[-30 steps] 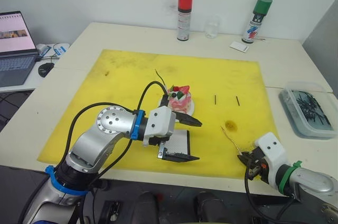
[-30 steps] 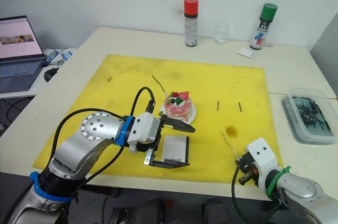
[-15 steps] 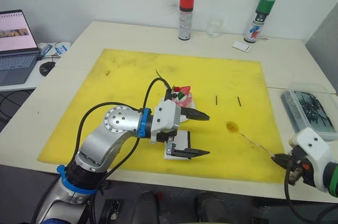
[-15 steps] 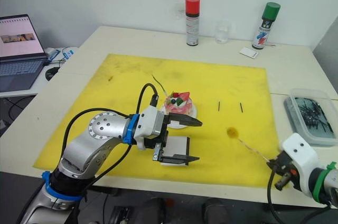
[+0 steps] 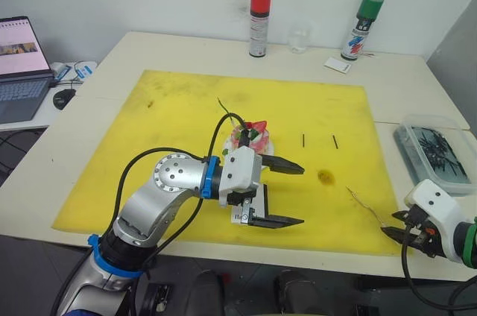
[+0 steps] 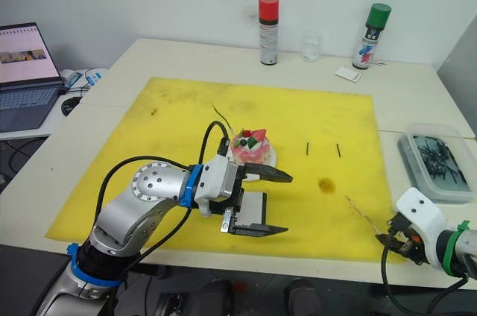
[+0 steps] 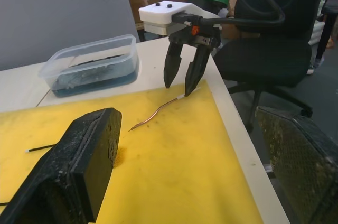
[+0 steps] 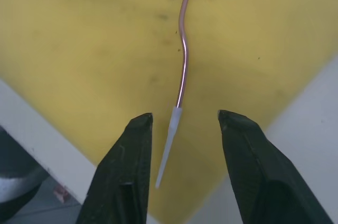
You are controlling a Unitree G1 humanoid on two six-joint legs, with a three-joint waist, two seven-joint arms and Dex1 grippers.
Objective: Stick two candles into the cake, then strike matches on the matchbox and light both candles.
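- Right wrist view: pink candle (image 8: 183, 60) lies on the yellow mat (image 8: 79, 34), its white tip between the right gripper's (image 8: 182, 129) spread, untouching fingers.
- Head views: left gripper (image 5: 287, 195), wide open and empty, hovers above the matchbox (image 6: 252, 208) beside the cake (image 5: 252, 139).

A pale pink candle (image 8: 183, 65) with a white tip lies on the yellow mat (image 5: 179, 115) between black tool fingers (image 8: 127, 176).

Laptop (image 5: 21, 70), 2 spray cans (image 5: 259, 22), tub (image 5: 436, 153)
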